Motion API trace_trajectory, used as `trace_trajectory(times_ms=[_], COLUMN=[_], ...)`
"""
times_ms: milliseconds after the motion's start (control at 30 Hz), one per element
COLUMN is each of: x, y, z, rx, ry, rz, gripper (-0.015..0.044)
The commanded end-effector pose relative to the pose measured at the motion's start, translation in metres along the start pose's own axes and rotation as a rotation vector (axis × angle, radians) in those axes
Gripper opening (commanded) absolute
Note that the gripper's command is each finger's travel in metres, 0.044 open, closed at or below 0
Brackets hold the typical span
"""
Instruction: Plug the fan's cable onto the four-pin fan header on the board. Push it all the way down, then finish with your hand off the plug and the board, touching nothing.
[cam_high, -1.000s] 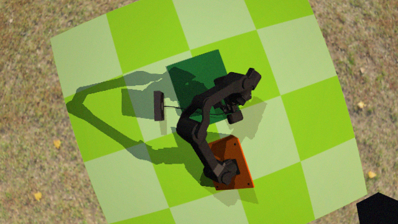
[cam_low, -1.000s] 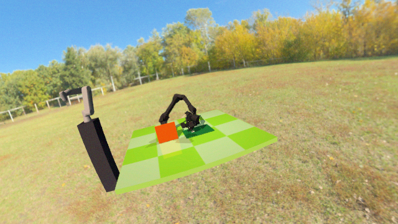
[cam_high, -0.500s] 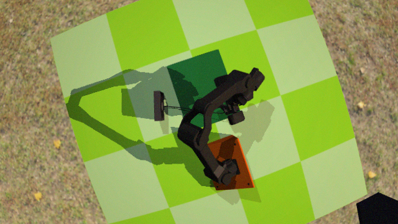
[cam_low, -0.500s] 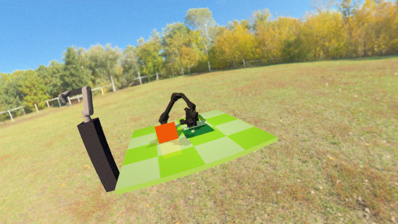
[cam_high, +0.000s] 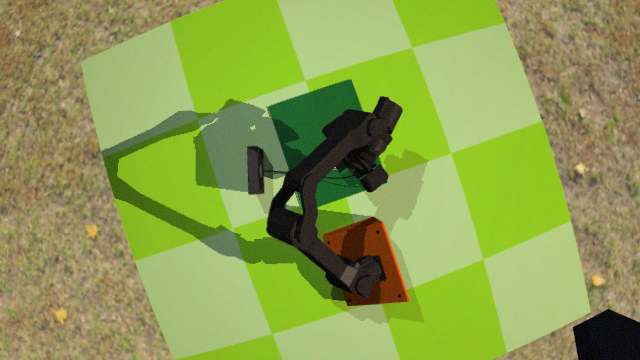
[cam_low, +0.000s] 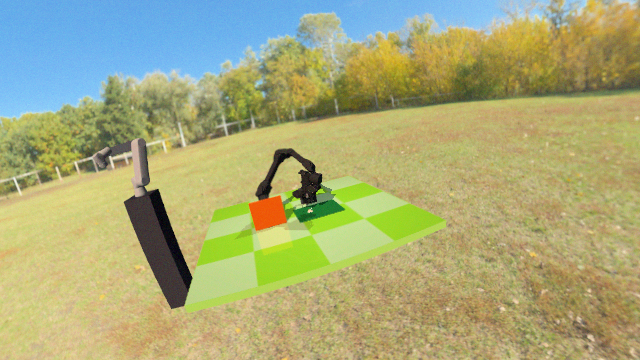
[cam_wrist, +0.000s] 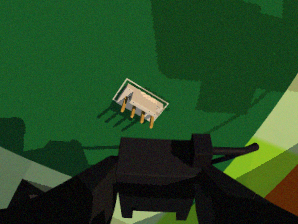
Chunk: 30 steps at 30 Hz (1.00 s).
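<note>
The cable's black plug (cam_wrist: 150, 159) is clamped between the fingers of my gripper (cam_wrist: 157, 168) (cam_high: 357, 166) (cam_low: 308, 200), which is shut on it. The plug is held above the green board (cam_wrist: 60, 60) (cam_high: 310, 107) (cam_low: 330, 208). The pale four-pin header (cam_wrist: 141, 102) (cam_low: 310, 211) shows with its golden pins uncovered, just beyond the plug in the wrist view. The plug and header are apart. The cable (cam_wrist: 232, 150) (cam_high: 275, 171) leaves the plug's right side in the wrist view. The dark fan (cam_high: 255, 170) stands left of the board in the top view. The header is hidden there under the arm.
An orange panel (cam_high: 392, 270) (cam_low: 267, 212) is by my arm's base, near the board. All stand on a green checkered table top (cam_high: 435, 90) (cam_low: 350, 240). A black pedestal (cam_low: 157, 250) with a second, greyish arm (cam_low: 141, 162) stands at the table's edge in the exterior view.
</note>
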<state>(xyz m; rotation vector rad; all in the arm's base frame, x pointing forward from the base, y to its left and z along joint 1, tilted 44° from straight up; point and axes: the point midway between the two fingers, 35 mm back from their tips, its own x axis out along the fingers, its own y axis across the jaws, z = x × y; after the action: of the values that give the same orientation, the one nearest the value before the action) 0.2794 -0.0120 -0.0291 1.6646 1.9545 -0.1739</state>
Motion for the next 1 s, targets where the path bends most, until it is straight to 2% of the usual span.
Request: trace_trajectory(times_ms=[0, 967], x=[0.0, 0.018], y=[0.011, 0.08], z=[-0.006, -0.062], rx=[-0.119, -0.832], ry=[-0.046, -0.247], rz=[-0.026, -0.157], gripper=[0.0, 0.0])
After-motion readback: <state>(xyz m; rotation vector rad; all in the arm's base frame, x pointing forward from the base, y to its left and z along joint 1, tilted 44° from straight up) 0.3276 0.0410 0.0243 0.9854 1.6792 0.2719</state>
